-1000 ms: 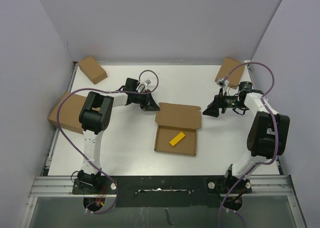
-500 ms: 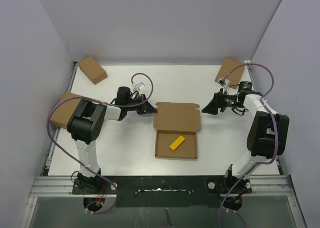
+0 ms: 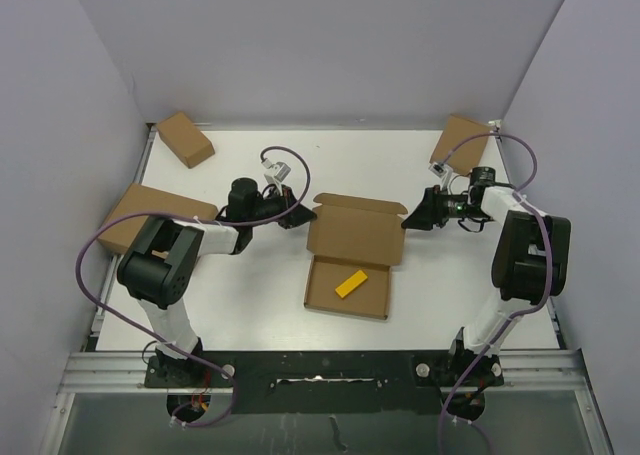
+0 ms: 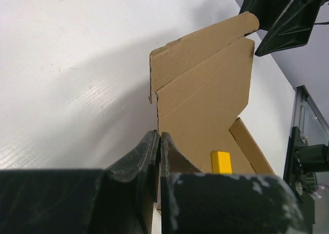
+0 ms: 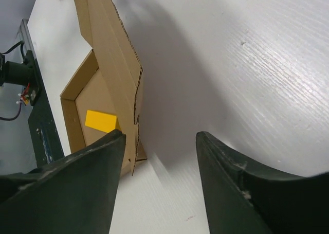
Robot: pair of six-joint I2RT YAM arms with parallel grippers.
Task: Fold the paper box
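The paper box [image 3: 345,287], an open brown cardboard tray, lies mid-table with its lid panel [image 3: 356,231] tilted up at the far side. A small yellow block [image 3: 351,282] rests inside the tray. My left gripper [image 3: 300,218] is shut on the lid's left edge; in the left wrist view that edge [image 4: 157,115] runs straight into my closed fingertips [image 4: 160,135]. My right gripper [image 3: 408,218] stands open at the lid's right edge. In the right wrist view the lid [image 5: 110,49] rises just beside its left finger [image 5: 97,162], and the lid's edge lies between the fingers.
Closed brown boxes sit at the back left [image 3: 185,138], back right [image 3: 462,142] and left edge [image 3: 140,218]. Grey walls close in the table on three sides. A black rail [image 3: 320,370] runs along the near edge.
My left gripper has risen with the lid edge, and the box has slid slightly left with its lid raised. My right gripper has narrowed and edged toward the lid's right edge.
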